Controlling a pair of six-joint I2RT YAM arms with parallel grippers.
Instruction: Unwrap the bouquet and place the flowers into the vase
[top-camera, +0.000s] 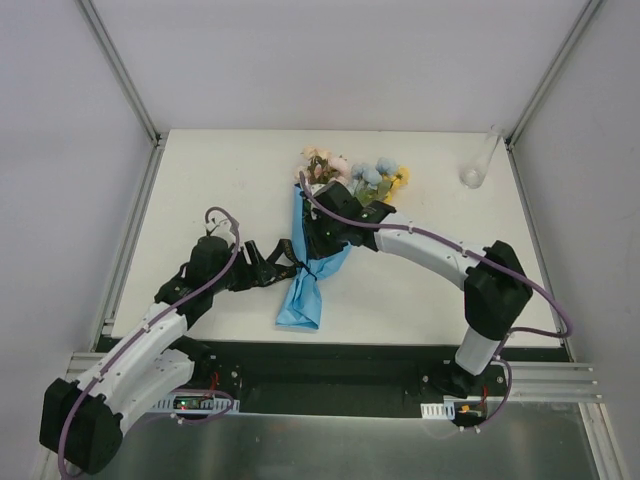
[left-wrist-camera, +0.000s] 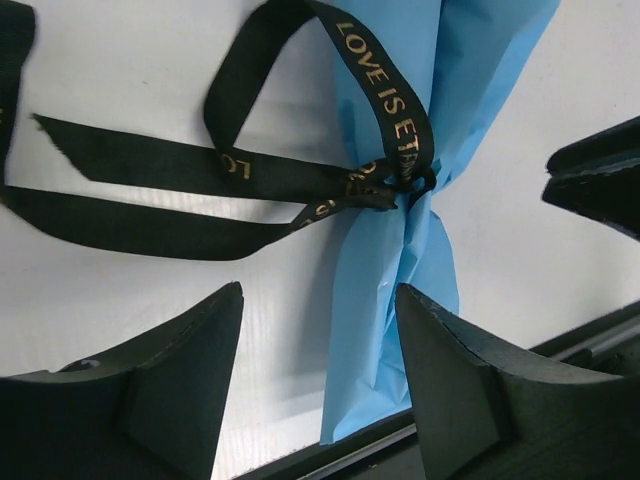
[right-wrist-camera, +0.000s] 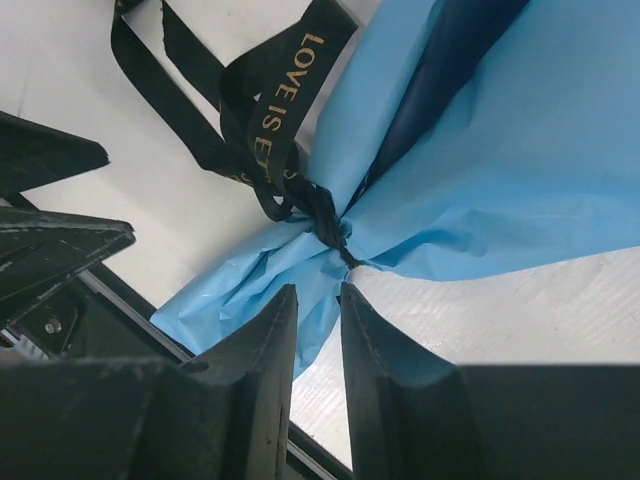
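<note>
One bouquet (top-camera: 303, 290), one vase (top-camera: 478, 165) and one ribbon (left-wrist-camera: 200, 165) are counted on the white table (top-camera: 200, 200), with two grippers at work over the bundle. The bouquet is laid flat at the table's middle, heads toward the far edge and the blunt tail toward the arms. The flowers (top-camera: 360, 175) are seen as small soft clusters in pink, cream, pale blue and yellow; their number cannot be made out. The wrap is smooth blue paper (right-wrist-camera: 480, 180), creased and gathered at a narrow waist. The ribbon is flat, black and matte, printed with gold letters reading "LOVE IS ET…", and is knotted at that waist, with one loop and two loose tails lying on the table. The vase is clear glass, slender, set well apart near the far right corner. The left gripper (left-wrist-camera: 320, 292) is held widely parted beside the bow, with the paper tail seen past its gap; nothing is grasped. The right gripper (right-wrist-camera: 318, 290) is poised at the knot, its jaws only narrowly apart; whether paper is pinched between them cannot be told.
</note>
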